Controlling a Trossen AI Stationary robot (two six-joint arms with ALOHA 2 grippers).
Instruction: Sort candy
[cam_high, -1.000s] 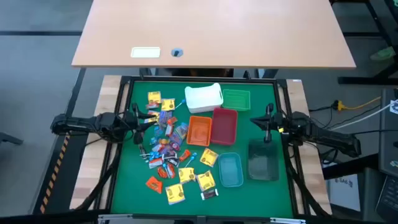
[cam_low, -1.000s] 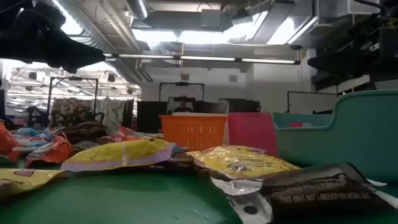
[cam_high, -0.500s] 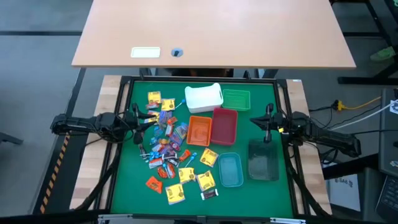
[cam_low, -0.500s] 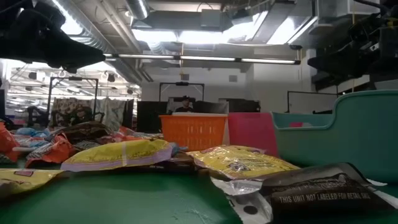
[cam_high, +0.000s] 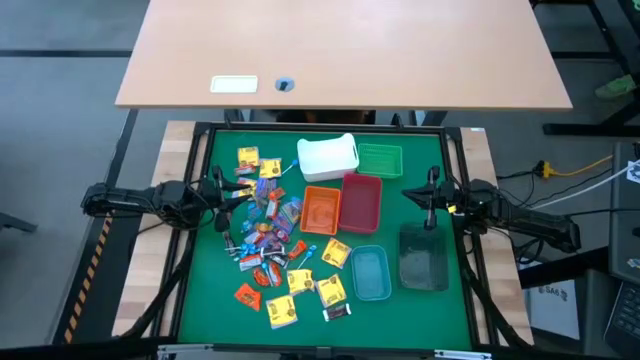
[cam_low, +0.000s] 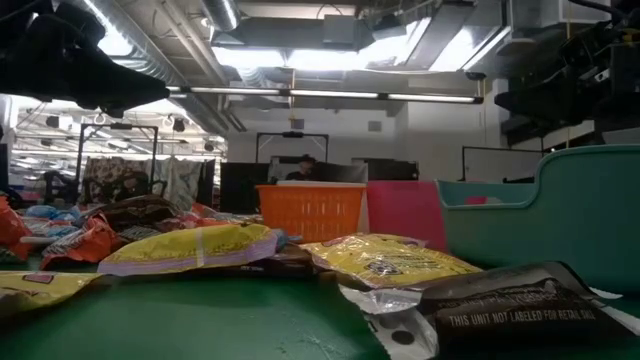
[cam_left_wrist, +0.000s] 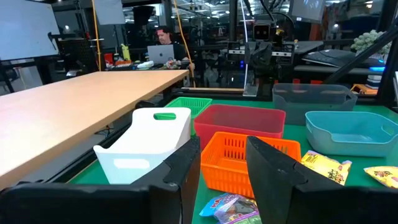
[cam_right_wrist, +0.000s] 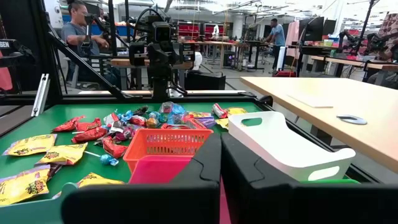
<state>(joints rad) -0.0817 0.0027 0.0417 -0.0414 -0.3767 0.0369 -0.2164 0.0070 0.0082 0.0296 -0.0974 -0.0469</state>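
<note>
The candy (cam_high: 275, 250) lay heaped on the left half of the green counter (cam_high: 210, 310), a loose spread of yellow, orange, red, blue and dark wrappers running from beside the white bin (cam_high: 328, 158) down toward the front edge. To the right of the pile stood the orange bin (cam_high: 320, 211) with the red bin (cam_high: 361, 200) just beside it, the green bin (cam_high: 380, 159) behind them next to the white one, and the blue bin (cam_high: 371, 273) and the clear bin (cam_high: 423, 256) nearer the front. The left gripper (cam_high: 222, 192) hovered at the left edge of the pile, its fingers (cam_left_wrist: 277, 171) standing partly apart with nothing between them; past them the left wrist view showed the orange bin and a blue-wrapped sweet (cam_left_wrist: 230, 207) on the green surface. The right gripper (cam_high: 431, 196) hung at the right side of the counter, just behind the clear bin, with its fingers (cam_right_wrist: 245, 171) pressed together and holding nothing. In the low view, yellow packets (cam_low: 385, 258) and a dark wrapper (cam_low: 500, 300) lay in the foreground before the orange and red bins.
</note>
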